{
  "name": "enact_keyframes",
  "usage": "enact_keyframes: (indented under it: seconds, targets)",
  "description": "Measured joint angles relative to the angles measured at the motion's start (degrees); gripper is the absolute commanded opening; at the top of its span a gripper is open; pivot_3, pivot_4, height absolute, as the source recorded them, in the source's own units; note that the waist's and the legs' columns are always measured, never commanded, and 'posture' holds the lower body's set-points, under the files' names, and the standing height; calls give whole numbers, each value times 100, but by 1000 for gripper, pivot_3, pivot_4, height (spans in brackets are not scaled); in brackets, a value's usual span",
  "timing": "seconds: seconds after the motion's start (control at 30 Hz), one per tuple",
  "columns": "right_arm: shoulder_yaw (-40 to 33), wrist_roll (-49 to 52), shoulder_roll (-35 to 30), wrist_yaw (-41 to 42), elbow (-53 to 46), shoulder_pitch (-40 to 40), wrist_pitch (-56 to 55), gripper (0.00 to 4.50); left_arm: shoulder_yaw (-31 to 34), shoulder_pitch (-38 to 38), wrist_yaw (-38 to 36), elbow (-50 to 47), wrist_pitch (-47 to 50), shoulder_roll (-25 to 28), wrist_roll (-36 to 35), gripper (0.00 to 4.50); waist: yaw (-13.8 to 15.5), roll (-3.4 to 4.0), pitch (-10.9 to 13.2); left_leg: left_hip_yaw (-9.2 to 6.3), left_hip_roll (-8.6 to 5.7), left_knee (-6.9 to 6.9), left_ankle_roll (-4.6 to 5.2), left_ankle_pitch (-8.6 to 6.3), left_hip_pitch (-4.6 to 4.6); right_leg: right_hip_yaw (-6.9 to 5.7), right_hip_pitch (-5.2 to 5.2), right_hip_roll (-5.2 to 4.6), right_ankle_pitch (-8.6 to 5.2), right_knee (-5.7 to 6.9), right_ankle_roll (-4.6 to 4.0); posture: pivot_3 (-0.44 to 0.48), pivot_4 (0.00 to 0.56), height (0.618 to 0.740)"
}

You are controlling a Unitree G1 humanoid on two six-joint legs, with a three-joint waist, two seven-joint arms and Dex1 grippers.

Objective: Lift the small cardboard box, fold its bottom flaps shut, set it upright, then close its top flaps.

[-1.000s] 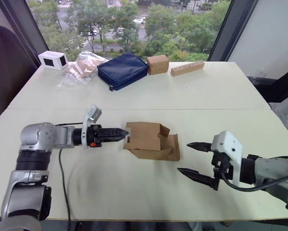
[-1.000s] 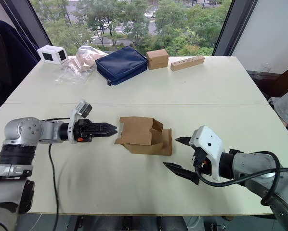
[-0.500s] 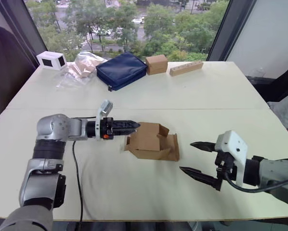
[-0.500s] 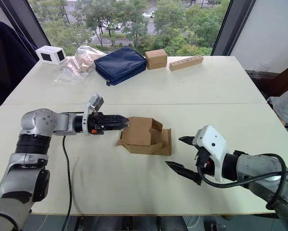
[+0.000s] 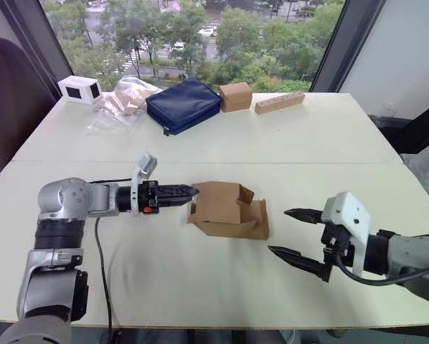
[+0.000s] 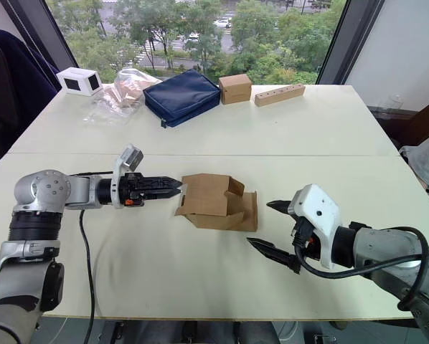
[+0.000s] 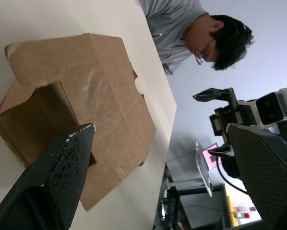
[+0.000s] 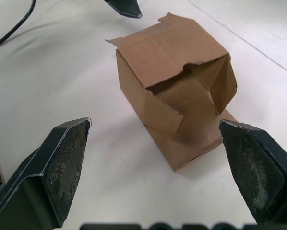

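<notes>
Along the table's far edge sit a white box, crumpled plastic bag, navy pouch, tan box and wooden block.

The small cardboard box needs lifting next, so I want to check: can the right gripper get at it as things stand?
Probably yes. The right gripper is open and points at the small cardboard box, with bare table between them.
</notes>
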Motion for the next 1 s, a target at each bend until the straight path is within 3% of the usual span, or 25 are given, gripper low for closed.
enact_keyframes:
  seconds: [0.53,0.73,1.0]
  targets:
    - [56,471,-28,-437,4,-372,174,4490,-804,-79,-592,757,-790,-379,510,4500,-2,0,0,0,0,3,10,-6,-3,0,-1,0,0,0,0,0,150,740]
    - [69,662,-110,-583,11,-550,246,4490,-1337,-389,-1258,1776,-1465,-567,1064,4500,2,-1,1,1,0,5,12,-7,-6,0,-2,2,0,-1,0,0,150,740]
    - [162,644,-37,-759,8,-480,209,4490,-1364,-1266,-2105,3170,-1975,-698,1573,4500,14,-3,2,2,-3,15,31,-18,-13,-1,-3,3,-1,-2,2,0,150,740]
